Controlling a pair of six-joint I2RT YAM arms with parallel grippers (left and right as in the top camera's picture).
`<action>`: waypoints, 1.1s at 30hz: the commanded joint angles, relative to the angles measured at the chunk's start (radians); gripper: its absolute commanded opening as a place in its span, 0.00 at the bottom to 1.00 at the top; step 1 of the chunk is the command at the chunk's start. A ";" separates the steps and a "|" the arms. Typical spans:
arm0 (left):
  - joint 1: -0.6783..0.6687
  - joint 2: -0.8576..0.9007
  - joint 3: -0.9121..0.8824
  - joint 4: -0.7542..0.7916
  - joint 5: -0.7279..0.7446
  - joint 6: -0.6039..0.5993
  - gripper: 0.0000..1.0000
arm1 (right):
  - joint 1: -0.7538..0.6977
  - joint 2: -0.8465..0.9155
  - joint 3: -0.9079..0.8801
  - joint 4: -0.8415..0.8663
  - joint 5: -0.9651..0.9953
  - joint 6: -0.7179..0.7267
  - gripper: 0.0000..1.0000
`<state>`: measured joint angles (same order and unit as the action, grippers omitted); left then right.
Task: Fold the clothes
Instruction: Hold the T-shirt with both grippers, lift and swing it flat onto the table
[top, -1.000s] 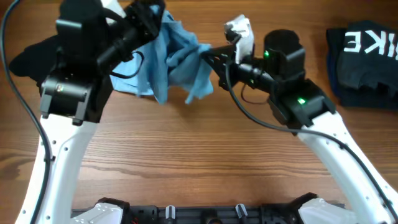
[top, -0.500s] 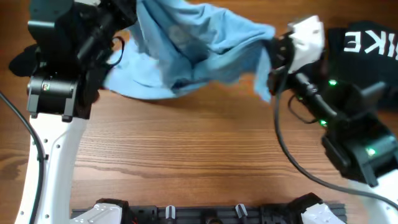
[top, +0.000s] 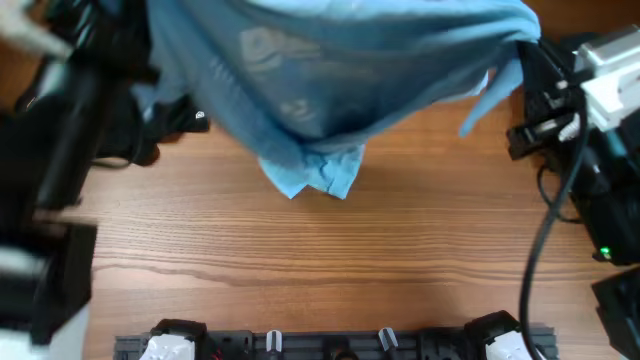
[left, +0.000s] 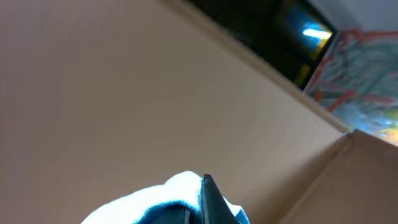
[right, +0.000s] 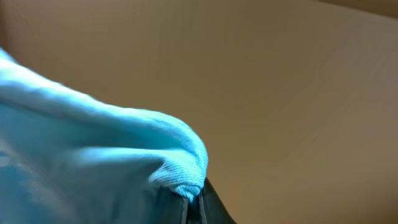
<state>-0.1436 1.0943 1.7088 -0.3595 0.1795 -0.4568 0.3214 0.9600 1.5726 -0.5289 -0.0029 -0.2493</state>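
Note:
The light blue shirt (top: 330, 70) hangs stretched wide above the table between both arms, its lower edge with the collar drooping toward the wood. White printed text shows faintly through the cloth. My left gripper (left: 202, 208) is shut on one edge of the shirt (left: 155, 199); its fingers are outside the overhead view. My right gripper (right: 194, 202) is shut on the other edge of the shirt (right: 93, 168), at the upper right of the overhead view (top: 525, 45). Both wrist views look about level at the beige walls.
A black garment (top: 170, 120) lies on the wooden table (top: 330, 260) at the left, partly under the shirt. The right arm's cables (top: 545, 230) hang over the table's right side. A black rail (top: 330, 345) runs along the front edge.
Both arms have risen and spread apart, stretching the bunched shirt wide and lifting it toward the camera. The black garment at the right is now out of sight behind the right arm.

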 joint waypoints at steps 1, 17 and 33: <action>0.005 -0.089 0.025 0.000 -0.021 0.061 0.04 | -0.005 -0.026 0.117 -0.019 -0.075 -0.006 0.04; 0.005 -0.257 0.041 -0.054 -0.034 0.061 0.04 | -0.005 -0.022 0.513 -0.369 -0.021 0.042 0.04; 0.005 0.333 0.041 -0.095 -0.122 0.068 0.04 | -0.087 0.518 0.513 -0.419 0.173 0.092 0.04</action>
<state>-0.1436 1.3350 1.7458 -0.4953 0.0948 -0.4191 0.2886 1.3964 2.0823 -0.9905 0.1410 -0.2123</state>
